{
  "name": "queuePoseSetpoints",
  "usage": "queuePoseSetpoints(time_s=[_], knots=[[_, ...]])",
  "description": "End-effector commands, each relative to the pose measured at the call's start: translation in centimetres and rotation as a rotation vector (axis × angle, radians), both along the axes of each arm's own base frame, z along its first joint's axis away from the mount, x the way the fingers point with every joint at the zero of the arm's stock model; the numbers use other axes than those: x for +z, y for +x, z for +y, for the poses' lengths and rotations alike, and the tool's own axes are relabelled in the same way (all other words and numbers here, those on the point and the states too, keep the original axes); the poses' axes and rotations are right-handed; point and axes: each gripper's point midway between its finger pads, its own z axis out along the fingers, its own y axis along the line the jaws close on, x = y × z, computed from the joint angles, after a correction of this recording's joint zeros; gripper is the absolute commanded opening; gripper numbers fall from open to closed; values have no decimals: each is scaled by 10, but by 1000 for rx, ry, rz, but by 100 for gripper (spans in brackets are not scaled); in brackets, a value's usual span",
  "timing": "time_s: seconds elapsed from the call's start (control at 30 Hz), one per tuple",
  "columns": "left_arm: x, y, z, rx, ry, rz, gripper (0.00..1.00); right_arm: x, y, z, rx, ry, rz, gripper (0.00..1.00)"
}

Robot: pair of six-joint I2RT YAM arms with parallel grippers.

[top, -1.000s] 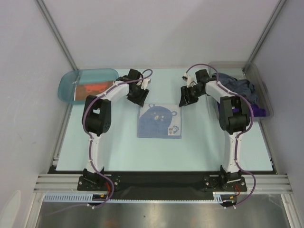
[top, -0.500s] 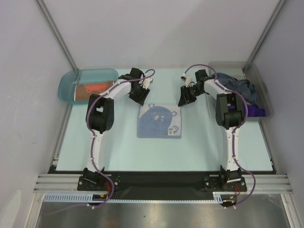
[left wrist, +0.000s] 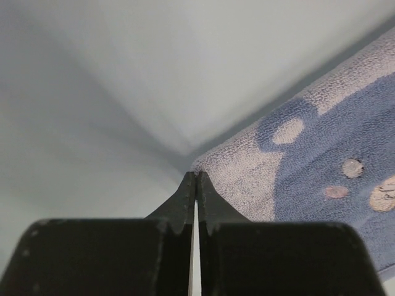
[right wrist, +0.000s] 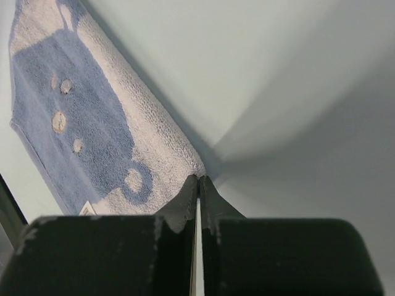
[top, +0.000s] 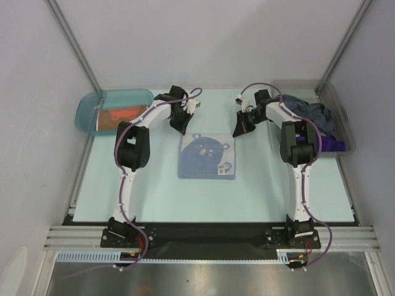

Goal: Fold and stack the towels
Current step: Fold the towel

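- Left wrist view: my left tool [left wrist: 196, 177] has its fingers pressed together, tips right at one corner of the blue towel [left wrist: 321, 142]; I cannot tell whether any cloth is caught.
- My right tool [right wrist: 199, 180] is closed the same way at the neighbouring corner.
- The towel lies flat on the surface [top: 265, 185] between both tools.
- Outward of my right tool, other towels [top: 308, 113] sit heaped in the bin [top: 349, 132].

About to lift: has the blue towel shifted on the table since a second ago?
No. The blue towel lies where it was, same gap to the table's near edge; left gripper and right gripper are shut on its far corners.
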Motion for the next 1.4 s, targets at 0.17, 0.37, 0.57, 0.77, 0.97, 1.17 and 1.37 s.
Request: queuePoseSetpoints(time_s=[0.17, 0.37, 0.57, 0.77, 0.97, 1.17, 1.37], knots=[[29, 21, -12, -15, -81, -73, 0, 32, 38, -1, -45, 5, -170, 0], [25, 27, -13, 7, -79, -83, 0, 31, 46, -4, -57, -37, -217, 0], [29, 27, -8, 12, -59, -98, 0, 32, 46, -5, -56, -55, -236, 0], [35, 25, -4, 17, -48, -109, 0, 41, 45, -1, -53, -73, -286, 0], [27, 29, 0, 34, -26, -117, 43, 40, 45, 3, -32, -55, -290, 0], [19, 34, -7, 17, -46, -100, 54, 33, 42, 4, -21, -68, -271, 0], [5, 30, -1, 4, -4, -49, 44, 31, 43, 3, -19, -71, -264, 0]])
